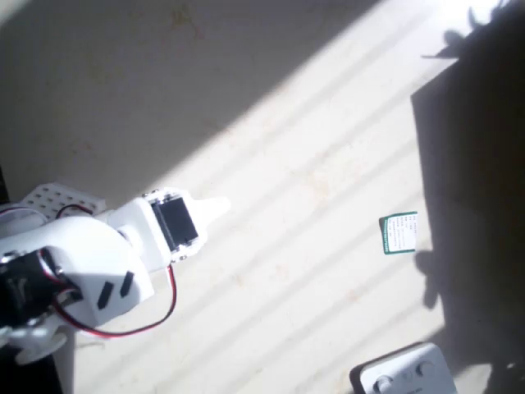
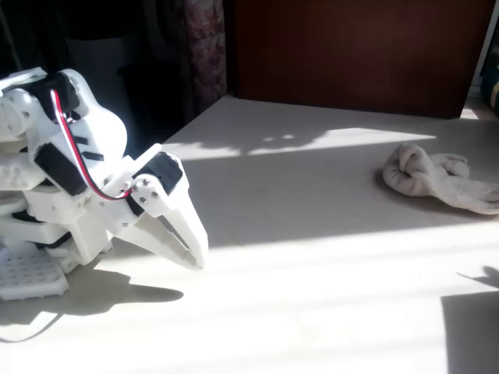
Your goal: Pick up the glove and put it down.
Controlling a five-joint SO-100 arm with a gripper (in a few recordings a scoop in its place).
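pale table (image 1: 312, 148) striped with sun and shadow. small green-edged white card (image 1: 399, 233) sits flat at about 3 o'clock in the overhead view, white-grey plastic device (image 1: 406, 373) near 5 o'clock at the bottom edge, well apart from the card

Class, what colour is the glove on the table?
Off-white, beige glove, best seen in the fixed view.

Off-white glove (image 2: 438, 178), green-edged white card (image 1: 399, 233)
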